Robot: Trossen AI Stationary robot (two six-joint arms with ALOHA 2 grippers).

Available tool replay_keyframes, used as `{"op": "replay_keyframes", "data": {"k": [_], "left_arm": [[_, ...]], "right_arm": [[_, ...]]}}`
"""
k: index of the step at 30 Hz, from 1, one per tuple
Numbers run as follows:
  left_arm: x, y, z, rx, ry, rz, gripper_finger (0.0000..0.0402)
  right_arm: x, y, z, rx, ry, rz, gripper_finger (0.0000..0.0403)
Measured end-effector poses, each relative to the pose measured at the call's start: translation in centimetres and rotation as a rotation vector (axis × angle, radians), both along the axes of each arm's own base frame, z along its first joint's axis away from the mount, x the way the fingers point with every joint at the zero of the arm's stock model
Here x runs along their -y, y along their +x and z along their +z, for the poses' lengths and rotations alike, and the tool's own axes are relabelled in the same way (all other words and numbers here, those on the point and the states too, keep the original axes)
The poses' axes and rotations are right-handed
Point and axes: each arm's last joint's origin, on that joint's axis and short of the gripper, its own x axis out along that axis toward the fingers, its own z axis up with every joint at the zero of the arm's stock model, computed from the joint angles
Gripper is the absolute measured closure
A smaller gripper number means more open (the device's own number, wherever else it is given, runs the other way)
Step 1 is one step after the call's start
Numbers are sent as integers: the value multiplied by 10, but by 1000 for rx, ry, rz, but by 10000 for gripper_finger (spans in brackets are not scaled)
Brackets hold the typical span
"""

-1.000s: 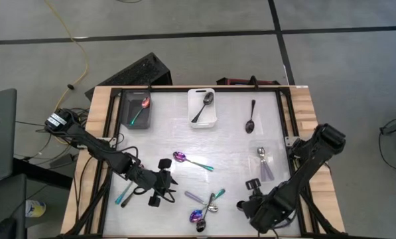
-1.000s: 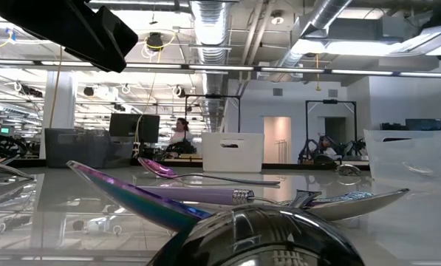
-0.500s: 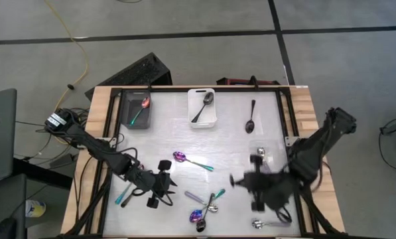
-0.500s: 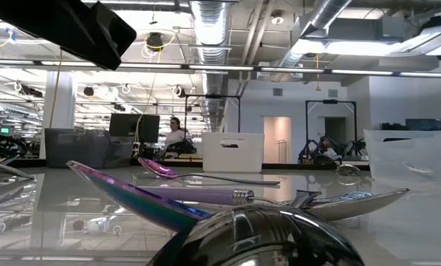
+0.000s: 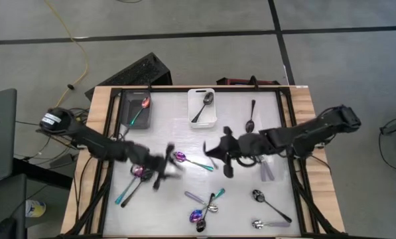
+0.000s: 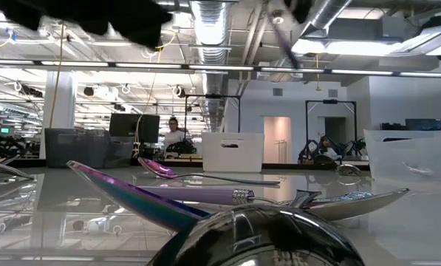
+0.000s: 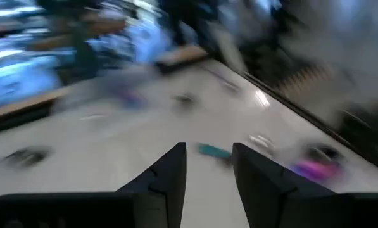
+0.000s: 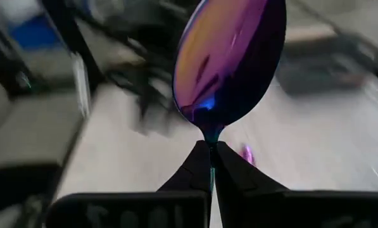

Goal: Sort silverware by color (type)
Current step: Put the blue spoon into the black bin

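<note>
Right end effector (image 8: 211, 166) carried one purple spoon (image 8: 230, 57) centerward.

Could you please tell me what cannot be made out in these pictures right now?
- Right hand, high view: the spoon's bowl is edge-on; only the right wrist view shows its purple face.
- Left hand, high view: smeared by motion.
- Left wrist view: table items blurred beyond telling.
- Low view: a near spoon bowl blocks the front table.

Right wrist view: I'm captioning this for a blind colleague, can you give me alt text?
The right gripper is shut on the thin neck of an iridescent purple spoon, its bowl standing up large before the camera. Behind it the white table and room are streaked with motion blur.
</note>
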Motion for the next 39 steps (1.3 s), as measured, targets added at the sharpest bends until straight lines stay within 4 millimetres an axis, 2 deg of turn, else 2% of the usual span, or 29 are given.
{"op": "replay_keyframes", "data": {"k": [2, 5, 8, 11, 21, 31, 39], "left_arm": [[-25, -8, -7, 100, -152, 96, 287], [-46, -15, -14, 188, -301, 160, 287], [-49, -13, -16, 185, -323, 140, 287], [-49, -10, -12, 196, -310, 145, 287], [-68, -7, -8, 224, -284, 227, 287], [-85, -7, -12, 191, -291, 284, 287], [-94, -7, -11, 201, -282, 318, 287]], "right_arm": [[13, 7, -10, 96, 16, -11, 378], [30, 17, -21, 251, 15, -63, 378], [41, 31, -27, 367, 15, -62, 378], [43, 43, -38, 416, 14, -24, 378], [53, 66, -60, 396, -21, -41, 378], [68, 68, -57, 404, -54, -78, 377], [71, 69, -58, 395, -56, -83, 377]]}}
